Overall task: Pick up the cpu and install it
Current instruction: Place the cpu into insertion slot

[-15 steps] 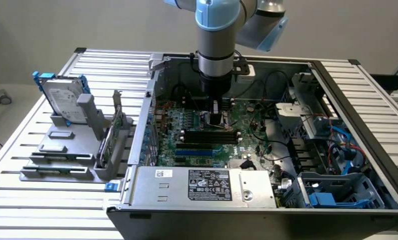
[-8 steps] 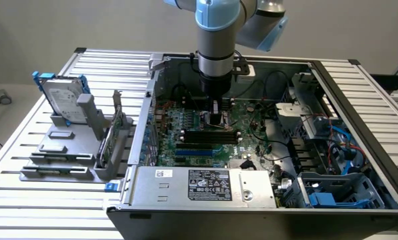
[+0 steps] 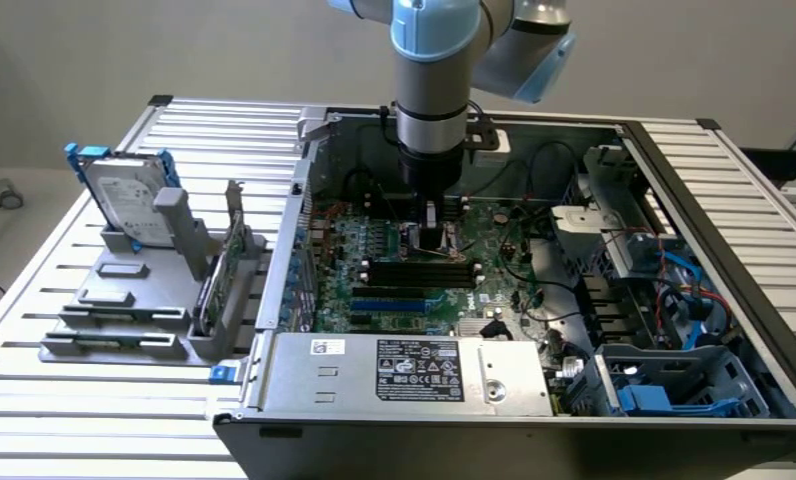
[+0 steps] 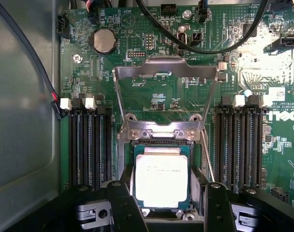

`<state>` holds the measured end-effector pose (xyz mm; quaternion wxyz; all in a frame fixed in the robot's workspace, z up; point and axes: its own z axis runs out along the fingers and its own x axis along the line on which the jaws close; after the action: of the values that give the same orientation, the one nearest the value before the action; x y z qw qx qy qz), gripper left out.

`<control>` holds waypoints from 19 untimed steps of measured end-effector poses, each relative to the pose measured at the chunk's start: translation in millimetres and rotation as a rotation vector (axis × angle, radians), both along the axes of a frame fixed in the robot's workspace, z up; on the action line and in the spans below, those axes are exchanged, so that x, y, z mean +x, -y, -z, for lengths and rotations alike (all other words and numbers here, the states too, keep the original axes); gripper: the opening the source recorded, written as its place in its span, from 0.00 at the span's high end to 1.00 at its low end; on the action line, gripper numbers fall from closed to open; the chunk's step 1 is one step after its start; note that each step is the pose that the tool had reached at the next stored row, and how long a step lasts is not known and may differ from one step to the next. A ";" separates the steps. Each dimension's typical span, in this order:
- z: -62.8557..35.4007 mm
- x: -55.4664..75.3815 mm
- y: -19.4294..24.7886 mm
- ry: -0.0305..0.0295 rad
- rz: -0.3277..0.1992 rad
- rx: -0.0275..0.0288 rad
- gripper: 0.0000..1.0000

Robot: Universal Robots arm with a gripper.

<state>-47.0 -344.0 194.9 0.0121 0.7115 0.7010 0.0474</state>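
Wrist view: gripper [image 4: 167, 193], jaws spread, straddles shiny square silver cpu [image 4: 161, 176].

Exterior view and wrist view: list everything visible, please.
table: one, silver slatted, under everything
computer case: one, grey, open, on the table
hard drive: one, silver with blue rails, upright, exterior view's left
motherboard: one, green, inside the case
memory slots: two banks, black, flanking the socket
cpu: one, silver, in the socket
load plate: one, silver, raised open
arm: one, blue and grey, reaching into the case
end effector: one, black, open, straddling the cpu
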 end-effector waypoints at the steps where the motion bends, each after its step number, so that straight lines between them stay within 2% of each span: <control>1: 0.0 0.0 0.0 -0.0001 0.000 -0.0006 0.45; 8: 0.3 0.1 0.0 0.0001 0.000 -0.0059 0.45; 12: 0.2 0.1 0.1 0.0000 0.000 -0.0110 0.45; 19: 0.4 0.5 -0.4 0.0001 0.000 -0.0130 0.45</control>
<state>-46.5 -343.6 194.5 0.0168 0.7114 0.7013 0.0429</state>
